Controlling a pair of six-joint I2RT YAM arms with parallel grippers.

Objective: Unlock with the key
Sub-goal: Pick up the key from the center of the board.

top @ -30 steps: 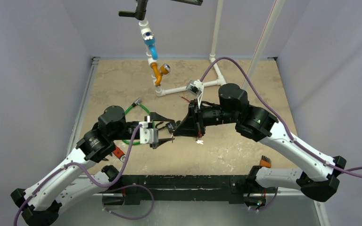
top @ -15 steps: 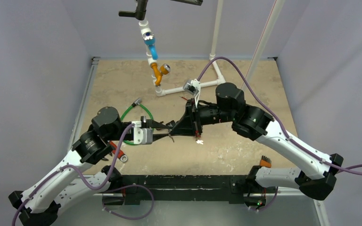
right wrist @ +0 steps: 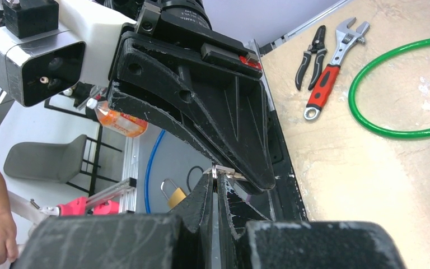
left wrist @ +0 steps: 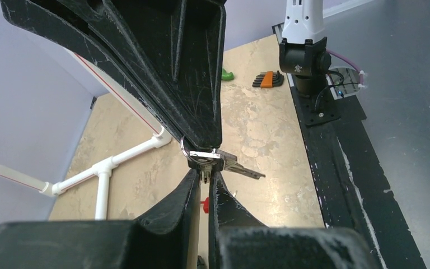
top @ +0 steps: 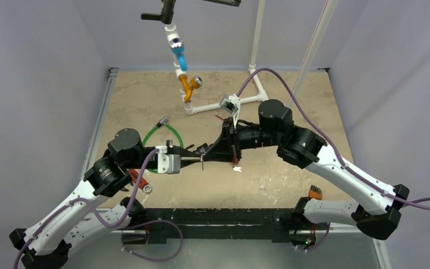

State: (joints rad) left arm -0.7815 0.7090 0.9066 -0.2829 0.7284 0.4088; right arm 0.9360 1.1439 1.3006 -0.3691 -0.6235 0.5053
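My two grippers meet tip to tip above the middle of the table. A bunch of silver keys [left wrist: 236,165] on a ring [left wrist: 185,148] hangs between them. The left gripper [left wrist: 204,175] [top: 198,162] is shut on one key's bow, pinched between its tips. Coming from the opposite side, the right gripper [right wrist: 215,178] [top: 206,156] is shut on the key ring [right wrist: 215,170]. Another key blade sticks out sideways, free. A brass padlock [right wrist: 174,196] shows in the right wrist view, low beyond the table's near edge; it is hidden in the top view.
A green cable loop [top: 166,133], a red-handled wrench [top: 139,180] and pliers [right wrist: 308,58] lie by the left arm. A white pipe frame [top: 224,102] with an orange and blue fitting [top: 185,84] stands at the back. A hex key set [top: 314,193] sits front right.
The left gripper, open a second ago, has closed onto a key of the bunch. The left arm drew back a little to the left. The right gripper stayed shut.
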